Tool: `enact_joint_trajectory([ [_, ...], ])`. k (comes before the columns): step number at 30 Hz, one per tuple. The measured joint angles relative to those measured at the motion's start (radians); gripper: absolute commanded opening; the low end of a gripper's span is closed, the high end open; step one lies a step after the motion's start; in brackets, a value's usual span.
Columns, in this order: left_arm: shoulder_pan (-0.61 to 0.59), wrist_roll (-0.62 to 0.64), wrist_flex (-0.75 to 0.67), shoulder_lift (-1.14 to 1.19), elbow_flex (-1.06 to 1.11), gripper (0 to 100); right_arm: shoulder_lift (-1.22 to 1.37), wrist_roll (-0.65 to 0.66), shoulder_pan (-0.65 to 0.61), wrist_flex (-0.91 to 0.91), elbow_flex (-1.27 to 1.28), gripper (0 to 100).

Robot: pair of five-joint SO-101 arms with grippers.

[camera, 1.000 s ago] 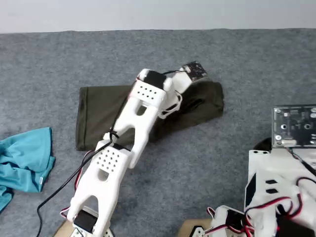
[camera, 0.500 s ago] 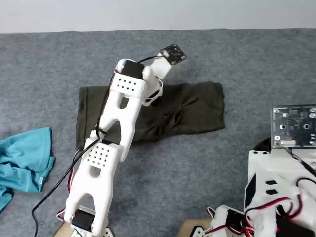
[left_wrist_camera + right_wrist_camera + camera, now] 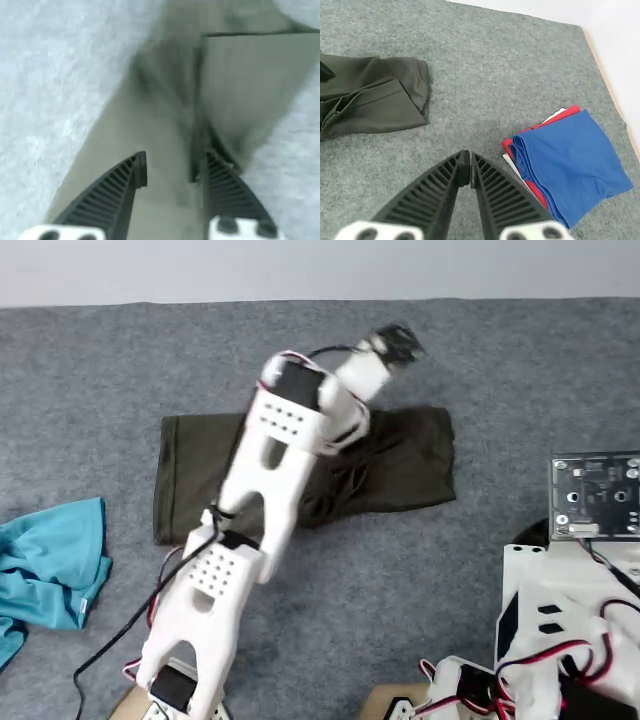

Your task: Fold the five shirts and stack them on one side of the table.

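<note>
The grey felt-covered table carries a dark olive shirt, partly folded and rumpled, spread across its middle. The left arm stretches from the near edge over that shirt. A crumpled teal shirt lies at the left edge. A folded blue shirt sits on a red shirt, well apart from the olive one. The left gripper hangs partly open just above the olive cloth, holding nothing; the right gripper is pinched closed and empty above bare felt.
</note>
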Motion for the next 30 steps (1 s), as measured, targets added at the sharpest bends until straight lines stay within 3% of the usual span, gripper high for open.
enact_joint_trajectory([
  [4,0.057,0.000,0.000,0.000,0.115,18,0.000,0.000,0.000,0.000,0.000,1.5],
  [12,0.025,0.000,-0.005,0.000,0.270,18,0.000,0.000,0.000,0.000,0.000,1.5],
  [20,-0.081,0.005,-0.038,0.000,0.293,18,0.000,0.000,0.000,0.000,0.000,1.5],
  [30,-0.086,0.006,-0.069,0.094,0.304,14,0.000,0.000,0.000,0.000,0.000,1.5],
])
